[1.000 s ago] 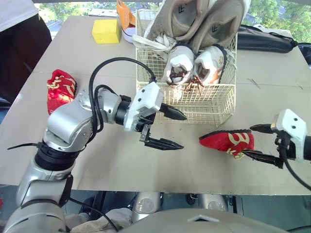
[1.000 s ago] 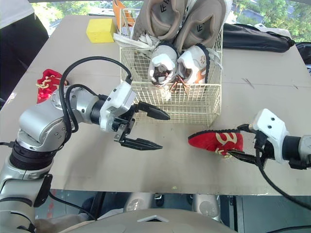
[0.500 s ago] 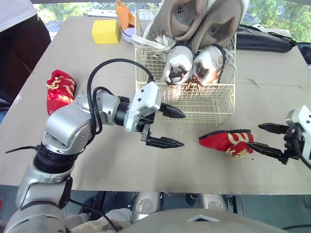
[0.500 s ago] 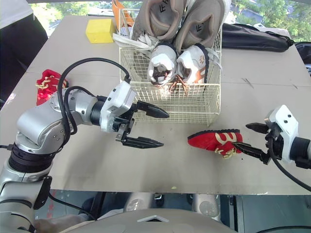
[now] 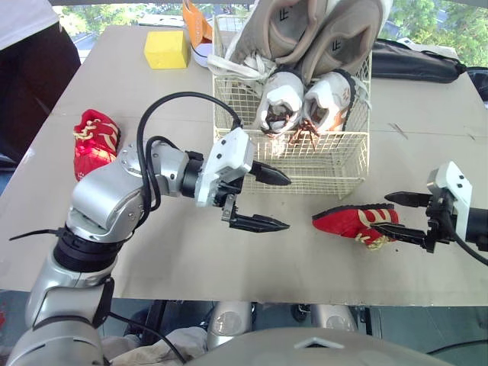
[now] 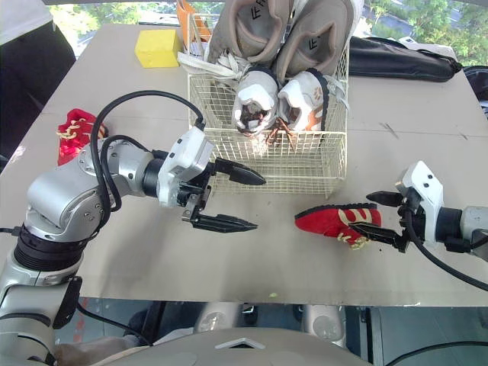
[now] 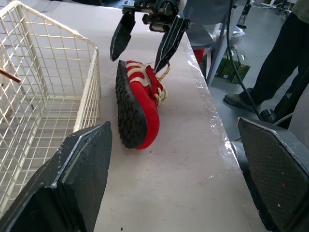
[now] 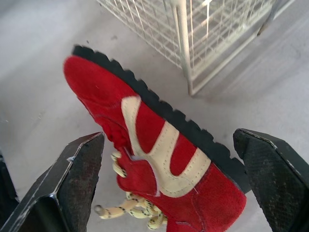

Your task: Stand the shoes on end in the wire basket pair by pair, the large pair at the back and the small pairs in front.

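The wire basket (image 5: pixel 335 164) holds a large tan pair (image 5: pixel 305 30) upright at the back and a small white pair (image 5: pixel 301 103) in front of it. One red shoe (image 5: pixel 352 221) lies on its side on the table, just in front of the basket's right corner. My right gripper (image 5: pixel 383 213) is open at its heel end, with the fingers on either side of the heel and laces, not clamped. A second red shoe (image 5: pixel 95 141) lies far left. My left gripper (image 5: pixel 288 204) hangs open and empty in front of the basket, left of the near red shoe (image 7: pixel 140 111).
A yellow block (image 5: pixel 166 49) and an orange shoe (image 5: pixel 197 27) sit to the left of the basket, beside its back part. A black bag (image 5: pixel 415 61) lies at the back right. A person (image 5: pixel 30 69) stands by the table's left edge. The red shoe lies near the front edge.
My right gripper drew back to the right off the red shoe, then moved left again up to its heel. The shoe and my left arm stayed put.
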